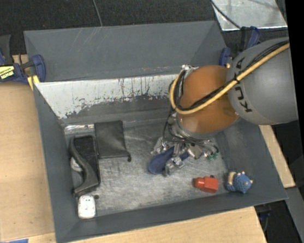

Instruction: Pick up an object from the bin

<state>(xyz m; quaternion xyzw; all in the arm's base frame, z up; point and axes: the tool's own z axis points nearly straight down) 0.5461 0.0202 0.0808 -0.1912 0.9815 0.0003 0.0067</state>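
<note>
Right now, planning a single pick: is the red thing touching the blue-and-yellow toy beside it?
Apart. The camera view shows grey bin floor between the red thing and the blue-and-yellow toy.

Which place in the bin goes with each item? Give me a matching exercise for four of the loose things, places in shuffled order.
Things:
1. red block
2. small white object
3. blue-and-yellow toy
4. dark blue thing

Places, as seen in the view:
A. bottom-left corner of the bin floor
B. mid-floor, right at the tool
C. bottom-right corner of the bin floor
D. along the bottom wall, just left of the toy

Pairs: 1-D, 2-A, 3-C, 4-B.
</note>
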